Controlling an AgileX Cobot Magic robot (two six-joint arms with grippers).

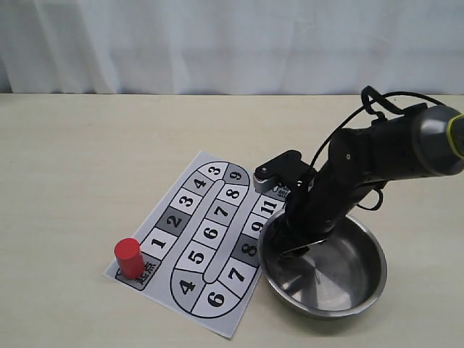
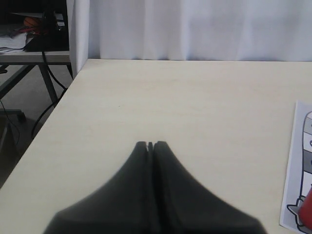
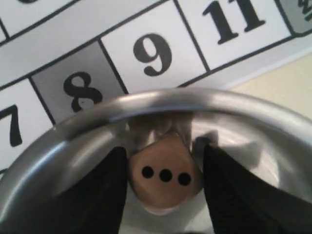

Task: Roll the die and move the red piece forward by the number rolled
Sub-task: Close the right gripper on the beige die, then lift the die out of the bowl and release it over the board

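while the right gripper (image 3: 165, 153) dips into the steel bowl (image 1: 366, 288), the small tan wooden die (image 3: 165, 180) lies between its jaws, three pips showing; clamped or just flanked, cannot tell. left gripper (image 2: 150, 145) closed, empty. red cylinder piece (image 1: 129, 257) stands well left, on the start square (image 1: 147, 273).

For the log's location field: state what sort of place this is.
Probably a lab or office workspace: a plain light table backed by a white curtain, a printed number board and steel bowl laid out on it, and a second desk with cables alongside.
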